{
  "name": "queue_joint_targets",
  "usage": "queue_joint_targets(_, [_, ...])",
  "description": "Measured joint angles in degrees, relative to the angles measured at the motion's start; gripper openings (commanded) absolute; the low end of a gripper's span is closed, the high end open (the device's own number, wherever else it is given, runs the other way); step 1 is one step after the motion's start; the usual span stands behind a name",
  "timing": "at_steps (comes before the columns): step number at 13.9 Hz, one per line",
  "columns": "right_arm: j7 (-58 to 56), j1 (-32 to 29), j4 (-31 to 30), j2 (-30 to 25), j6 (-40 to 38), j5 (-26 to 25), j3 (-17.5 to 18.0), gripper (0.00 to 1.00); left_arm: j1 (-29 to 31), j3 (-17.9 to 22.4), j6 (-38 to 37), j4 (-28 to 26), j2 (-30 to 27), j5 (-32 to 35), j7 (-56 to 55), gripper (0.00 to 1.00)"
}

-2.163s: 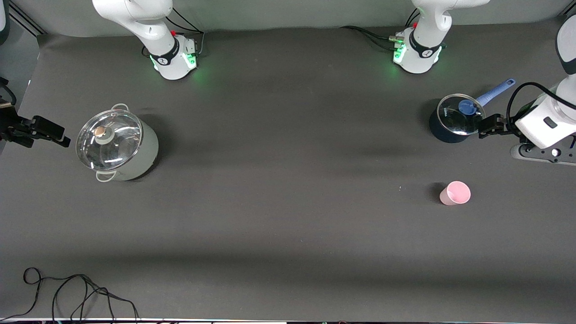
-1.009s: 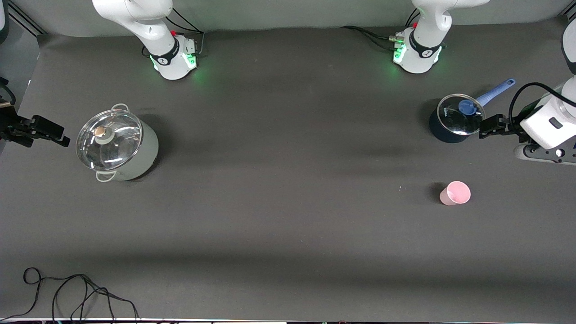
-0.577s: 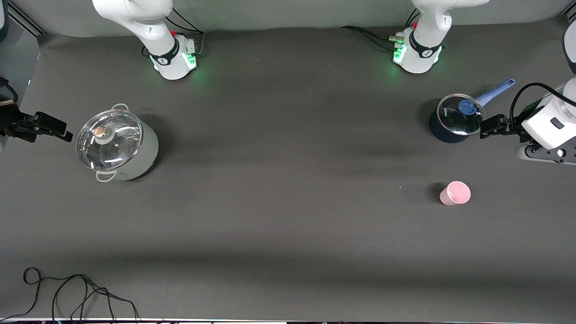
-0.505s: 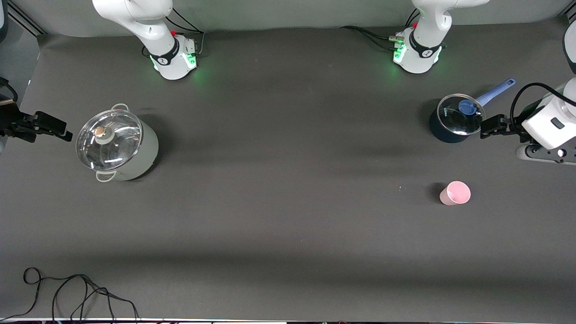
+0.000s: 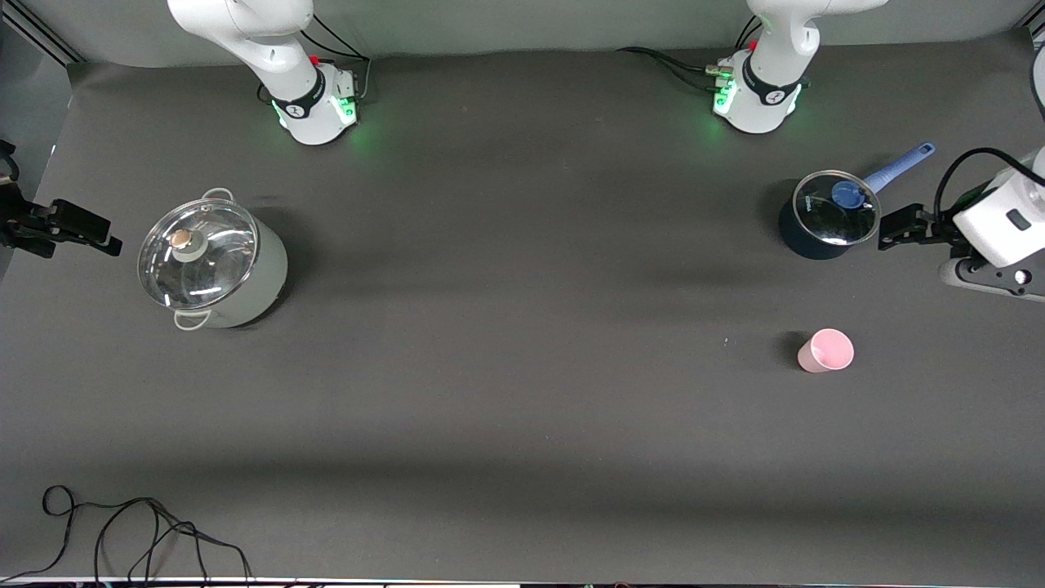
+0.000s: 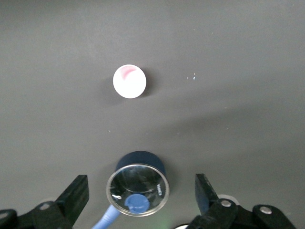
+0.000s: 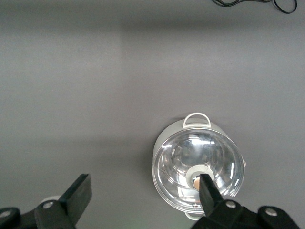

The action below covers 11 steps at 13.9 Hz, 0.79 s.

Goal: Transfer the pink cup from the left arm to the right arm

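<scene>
The pink cup point(image 5: 826, 351) stands upright on the dark table, toward the left arm's end and nearer to the front camera than the blue saucepan. It also shows in the left wrist view point(image 6: 129, 81), mouth up and empty. My left gripper point(image 5: 900, 226) is open and empty, high over the table beside the blue saucepan, apart from the cup; in its own view point(image 6: 140, 191) the jaws stand wide apart. My right gripper point(image 5: 80, 231) is open and empty over the table's edge at the right arm's end; it shows in its own view point(image 7: 144, 191).
A dark blue saucepan point(image 5: 824, 219) with a glass lid and a blue handle stands near the left gripper, also in the left wrist view point(image 6: 138, 188). A pale green pot point(image 5: 214, 265) with a glass lid stands near the right gripper point(image 7: 198, 167). A black cable point(image 5: 122, 531) lies at the front corner.
The left gripper has drifted slightly outward, away from the blue saucepan. The right gripper has shifted slightly outward toward the table's end. The cup has not moved.
</scene>
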Motion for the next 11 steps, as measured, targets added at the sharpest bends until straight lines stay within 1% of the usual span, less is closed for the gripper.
queue_joint_targets(4, [-0.49,0.0,0.05,-0.05,0.0,0.0,0.0,1.0,3.82,0.35,0.6,0.07,0.02,-3.61,9.67,0.99])
queue_joint_targets(7, [-0.53,0.0,0.05,-0.04,0.0,0.0,-0.01,1.0,7.32,0.45,2.04,0.1,0.58,-5.8,20.98,1.0])
queue_joint_targets(11, [-0.62,0.13,0.15,-0.05,0.0,0.0,0.1,1.0,10.47,0.5,3.64,1.23,2.47,-6.49,35.91,1.0])
